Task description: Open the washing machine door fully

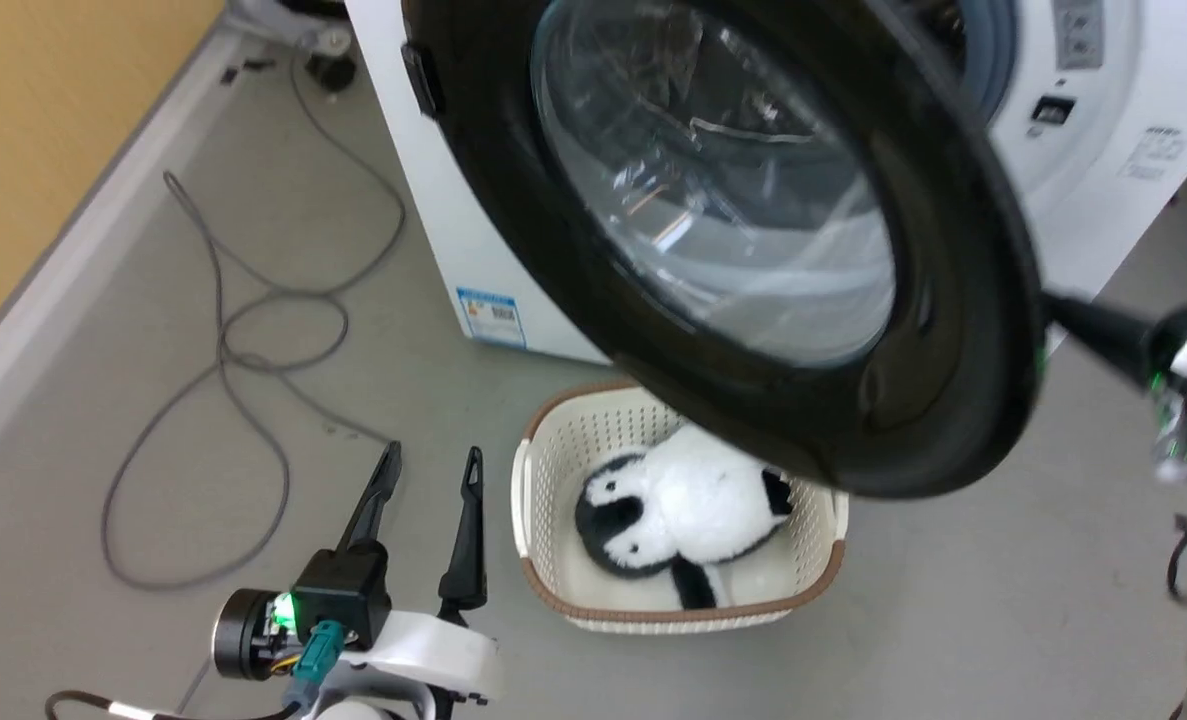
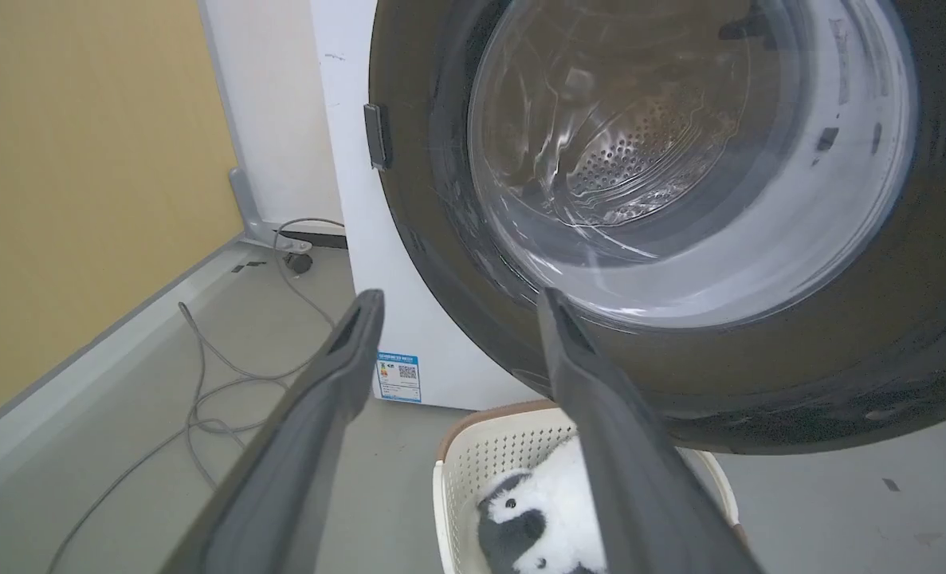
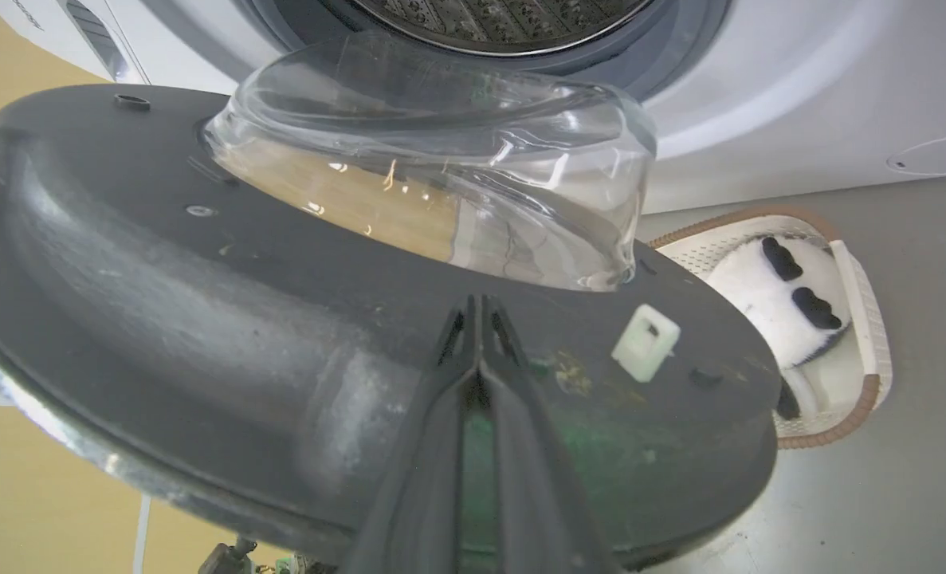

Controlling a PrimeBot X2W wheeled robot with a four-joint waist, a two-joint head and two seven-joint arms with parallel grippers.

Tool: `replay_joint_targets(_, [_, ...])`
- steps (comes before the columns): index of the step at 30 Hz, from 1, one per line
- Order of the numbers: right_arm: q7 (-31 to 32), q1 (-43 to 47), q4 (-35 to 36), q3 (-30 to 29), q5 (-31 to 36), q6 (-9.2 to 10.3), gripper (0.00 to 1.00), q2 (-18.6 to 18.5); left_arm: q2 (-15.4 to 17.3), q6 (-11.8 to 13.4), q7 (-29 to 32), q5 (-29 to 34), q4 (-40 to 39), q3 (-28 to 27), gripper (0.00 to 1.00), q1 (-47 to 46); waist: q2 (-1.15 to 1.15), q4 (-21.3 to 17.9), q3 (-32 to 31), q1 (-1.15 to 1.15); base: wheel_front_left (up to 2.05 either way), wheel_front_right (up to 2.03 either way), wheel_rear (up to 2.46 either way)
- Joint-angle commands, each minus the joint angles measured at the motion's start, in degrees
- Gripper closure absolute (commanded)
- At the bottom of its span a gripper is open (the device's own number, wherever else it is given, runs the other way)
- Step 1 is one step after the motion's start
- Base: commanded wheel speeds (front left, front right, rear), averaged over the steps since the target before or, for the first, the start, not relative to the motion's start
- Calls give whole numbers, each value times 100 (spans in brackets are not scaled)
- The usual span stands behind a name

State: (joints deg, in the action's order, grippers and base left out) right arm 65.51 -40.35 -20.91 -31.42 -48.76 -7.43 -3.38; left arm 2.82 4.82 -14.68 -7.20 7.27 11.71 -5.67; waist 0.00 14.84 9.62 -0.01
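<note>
The washing machine door stands swung out from the white machine, its glossy black ring and clear glass bowl facing me. In the right wrist view I see its dark grey inner face and the bulging bowl. My right gripper is shut, its tips resting against that inner face beside a white latch. In the head view its fingers run behind the door's right edge. My left gripper hangs open at the lower left, holding nothing and apart from the door.
A cream basket holding a black-and-white plush toy sits on the floor under the door. A grey cable loops over the floor to the left, near the yellow wall. The steel drum opening lies behind the door.
</note>
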Motion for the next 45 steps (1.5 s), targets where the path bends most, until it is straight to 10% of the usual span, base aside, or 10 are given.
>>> replay_joint_targets(1, [98, 322, 86, 121, -151, -6, 100, 42, 6, -33, -32, 25, 10, -60, 0, 82, 0, -48, -154, 1, 0, 0, 0])
replay_joint_targets(26, [-1255, 2315, 619, 3555, -3088, -6, 100, 50, 6, -140, -32, 30, 154, 16, 0, 476, 0, 256, -802, 1, 0, 0, 0])
replay_joint_targets(45, [-2347, 2493, 989, 4267, -2876, -6, 100, -105, 6, -121, -32, -27, 127, -88, 0, 636, 0, 235, -943, 1, 0, 0, 0])
